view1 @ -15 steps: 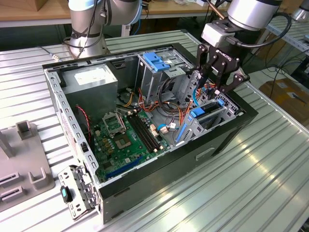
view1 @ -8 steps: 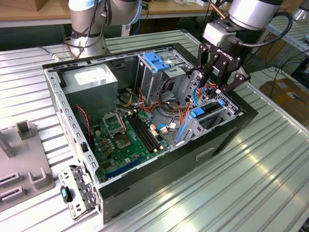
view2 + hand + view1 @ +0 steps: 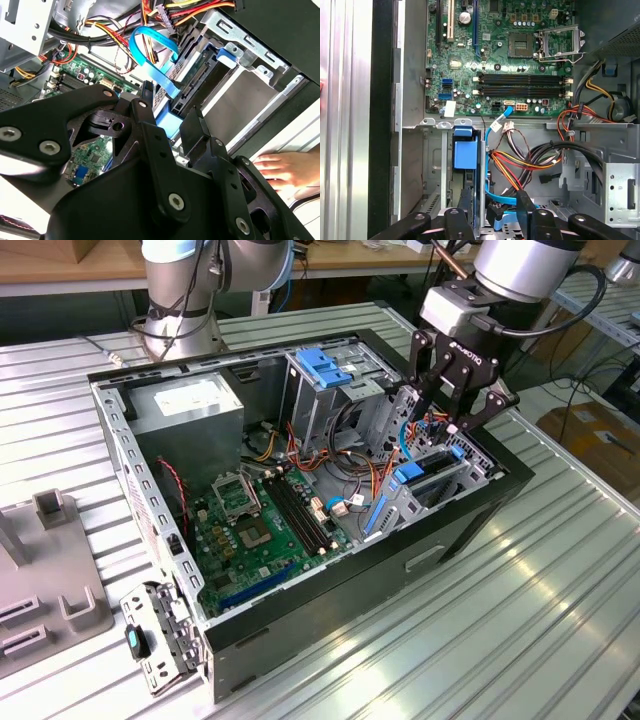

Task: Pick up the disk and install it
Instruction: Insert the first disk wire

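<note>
You see the disk's point(image 3: 465, 152) bright blue frame, a green circuit board point(image 3: 490, 55), red-yellow-black wires point(image 3: 520, 165) and a ribbed silver bench point(image 3: 520, 620).

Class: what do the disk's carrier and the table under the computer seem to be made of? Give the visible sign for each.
The disk's carrier: probably moulded plastic, judging by its even bright blue colour and dull sheen. The table: likely aluminium, with silvery ribbed slats and soft reflections.

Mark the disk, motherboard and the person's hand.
disk point(image 3: 465, 152): first wrist view, blue end tab.
motherboard point(image 3: 232, 540): exterior view, green board surface.
person's hand point(image 3: 289, 175): second wrist view, middle of hand.
</note>
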Robot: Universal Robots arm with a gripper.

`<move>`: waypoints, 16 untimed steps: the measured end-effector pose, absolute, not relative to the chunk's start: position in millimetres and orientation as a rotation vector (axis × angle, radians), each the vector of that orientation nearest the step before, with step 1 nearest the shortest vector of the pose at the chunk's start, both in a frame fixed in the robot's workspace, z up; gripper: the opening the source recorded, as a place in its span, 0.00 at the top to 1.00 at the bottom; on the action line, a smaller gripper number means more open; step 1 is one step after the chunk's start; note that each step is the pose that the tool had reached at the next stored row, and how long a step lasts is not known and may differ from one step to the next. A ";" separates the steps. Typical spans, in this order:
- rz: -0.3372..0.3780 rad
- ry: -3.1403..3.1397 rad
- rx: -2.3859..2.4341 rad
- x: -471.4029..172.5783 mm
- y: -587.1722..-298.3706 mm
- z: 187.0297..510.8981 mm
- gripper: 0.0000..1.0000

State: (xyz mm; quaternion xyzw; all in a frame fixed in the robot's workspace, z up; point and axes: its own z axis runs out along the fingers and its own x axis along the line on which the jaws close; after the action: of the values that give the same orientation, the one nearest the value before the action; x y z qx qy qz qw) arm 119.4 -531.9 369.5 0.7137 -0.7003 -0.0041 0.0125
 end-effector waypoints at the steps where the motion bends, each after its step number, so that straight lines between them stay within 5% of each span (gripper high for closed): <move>1: -0.013 -2.183 2.225 119.6 -531.9 369.5 0.51; 16: -0.013 -2.183 2.224 136.8 -532.6 368.5 0.51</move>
State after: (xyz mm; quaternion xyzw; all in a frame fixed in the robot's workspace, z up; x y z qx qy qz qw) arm 136.8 -532.6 368.5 0.7137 -0.7003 -0.0040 0.0126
